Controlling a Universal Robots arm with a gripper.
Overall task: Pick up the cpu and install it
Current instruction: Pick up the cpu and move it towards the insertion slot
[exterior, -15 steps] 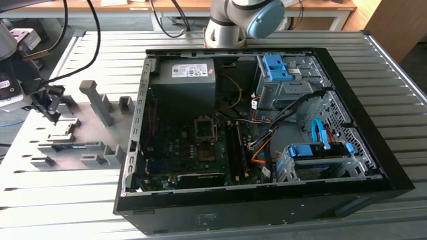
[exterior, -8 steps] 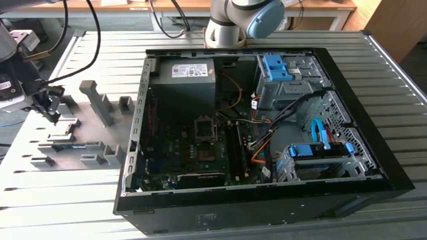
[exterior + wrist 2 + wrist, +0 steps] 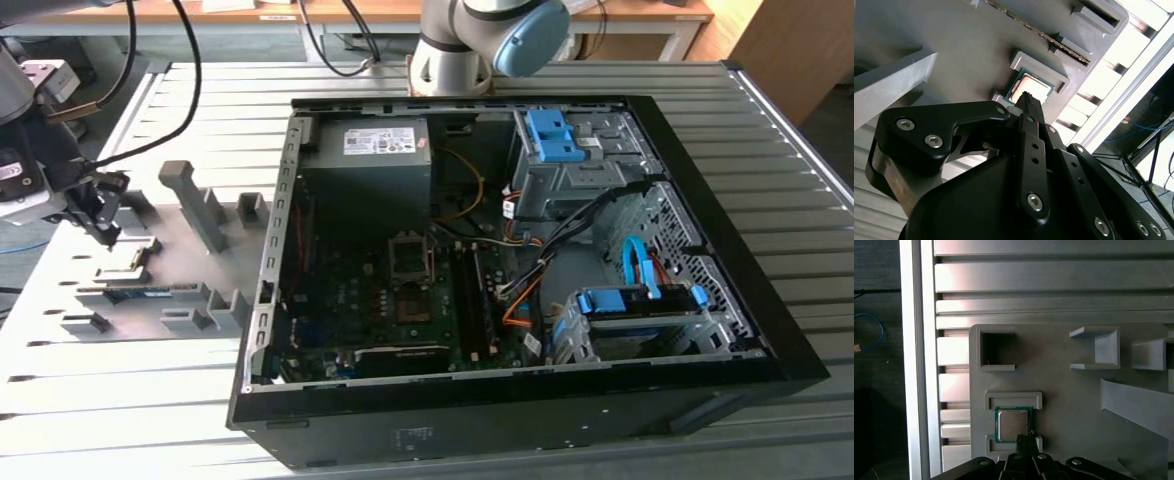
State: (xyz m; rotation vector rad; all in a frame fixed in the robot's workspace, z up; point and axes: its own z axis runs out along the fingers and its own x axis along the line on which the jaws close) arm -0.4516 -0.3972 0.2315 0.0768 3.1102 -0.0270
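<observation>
Exterior view: gripper [image 3: 104, 228] above the grey tray [image 3: 167, 238], at the exterior view's left of the computer case [image 3: 534, 425].
Second wrist view: fingers [image 3: 1028, 111] pressed together, holding nothing, tips just above the cpu [image 3: 1030, 86].
First wrist view: cpu [image 3: 1013, 424] flat in a pocket near the tray's edge, tips over its rim.

The cpu [image 3: 1013, 424] has a pale silvery top with a green rim. The end effector [image 3: 1030, 99] is matt black, dotted with silver screw heads [image 3: 1035, 201]. The fixture tray [image 3: 1074, 405] is plain grey. The desk [image 3: 1054, 285] is silvery, ribbed in parallel slats. The computer case [image 3: 534, 430] is black, with blue drive brackets [image 3: 551, 135] and orange wires [image 3: 514, 300] inside.
</observation>
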